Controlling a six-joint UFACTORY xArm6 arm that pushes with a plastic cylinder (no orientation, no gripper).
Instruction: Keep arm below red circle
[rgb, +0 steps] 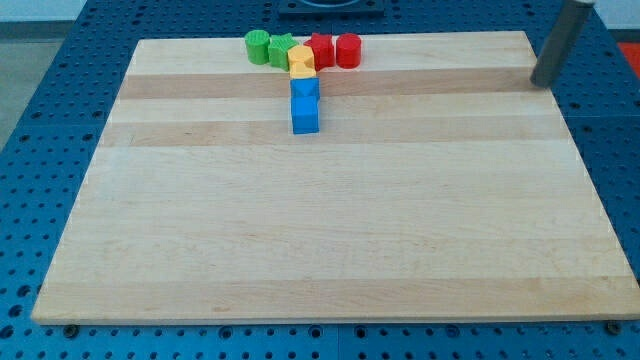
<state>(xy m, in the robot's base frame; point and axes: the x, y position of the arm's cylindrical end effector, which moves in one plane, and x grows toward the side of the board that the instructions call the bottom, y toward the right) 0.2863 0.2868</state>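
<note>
One red circle sits top-centre on the board, rightmost of the cluster; my tip (bare rod, nothing held) is far right of it. Best: sweep left, stop just below it, no contact.

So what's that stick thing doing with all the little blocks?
A robot arm's dark rod is over at the view's right edge of the wooden board. My tip touches no block right now. The blocks huddle at the view's top: a green cylinder, a green star, a yellow block, a red block, the red circle and two blue blocks. My tip sits far to the right of the red circle and slightly lower.
</note>
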